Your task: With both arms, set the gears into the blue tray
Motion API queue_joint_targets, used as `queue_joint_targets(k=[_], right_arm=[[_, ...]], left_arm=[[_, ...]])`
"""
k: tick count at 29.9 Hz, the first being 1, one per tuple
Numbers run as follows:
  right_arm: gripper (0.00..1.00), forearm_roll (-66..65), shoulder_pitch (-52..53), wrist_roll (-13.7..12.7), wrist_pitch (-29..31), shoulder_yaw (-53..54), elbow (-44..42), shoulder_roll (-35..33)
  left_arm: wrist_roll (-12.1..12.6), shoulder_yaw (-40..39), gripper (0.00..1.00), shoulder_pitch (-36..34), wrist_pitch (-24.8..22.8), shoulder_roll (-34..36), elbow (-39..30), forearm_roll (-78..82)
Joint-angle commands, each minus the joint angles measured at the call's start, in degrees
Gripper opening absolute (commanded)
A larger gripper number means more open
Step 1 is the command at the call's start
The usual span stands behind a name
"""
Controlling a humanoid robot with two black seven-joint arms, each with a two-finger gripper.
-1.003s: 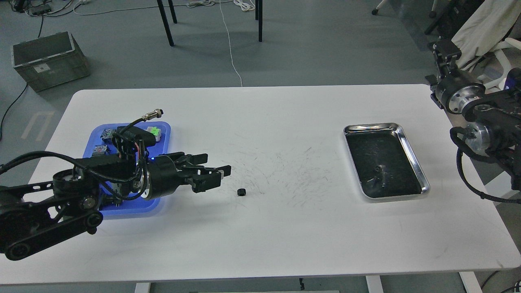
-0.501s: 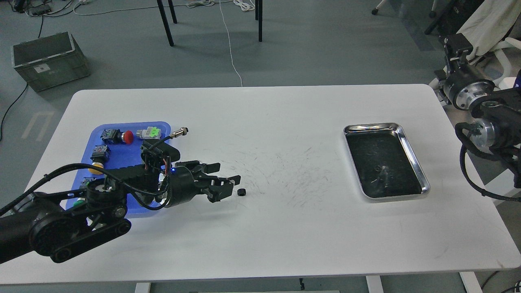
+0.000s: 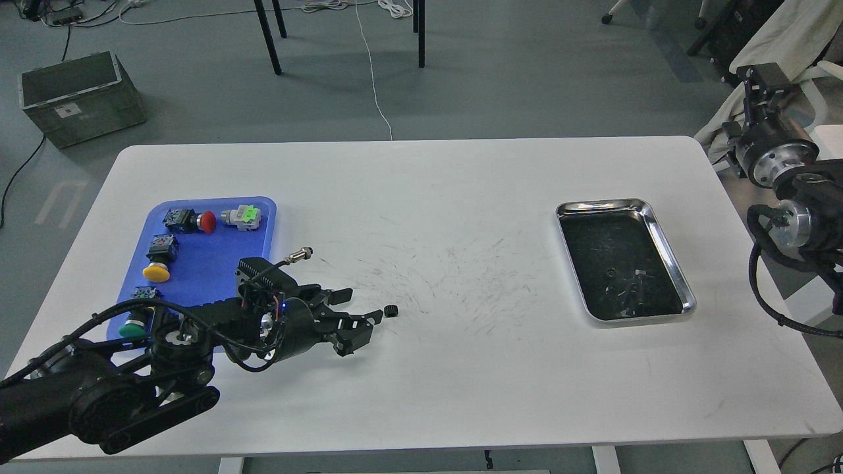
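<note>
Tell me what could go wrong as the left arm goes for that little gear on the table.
The gear is tiny and sits just off the open left gripper; a finger could nudge it so it rolls away. Carrying it to the blue tray, the arm could bump the push-button switches there.

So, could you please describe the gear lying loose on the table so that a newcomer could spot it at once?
Start at the blue tray on the white table. Right of it lies the left gripper, fingers open. The gear sits just beyond its fingertips: a tiny black toothed ring, alone on bare tabletop, far smaller than the tray's coloured-cap switches.
</note>
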Motion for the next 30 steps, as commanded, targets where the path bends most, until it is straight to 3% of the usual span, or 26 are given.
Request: queue_joint_targets(k=[1,22,30], right_arm=[[0.95,-0.03,0.14,0.01,0.67,0.13,-1.26,0.42],[0.95,-0.2,0.06,0.19,0.76,-0.48,-1.35,0.33],[0.95,-0.55,-0.03,0.28,0.76,-0.57,-1.35,0.51]], left_arm=[[0.08,-0.1,0.69,-0.03,0.21,-0.22,-2.71,1.01],[-0.53,-0.01,0.69,-1.0,2.32,-7.6,3.86,6.56],[-1.23,0.08,0.62,-0.56,2.32,-8.74,5.36,6.56]])
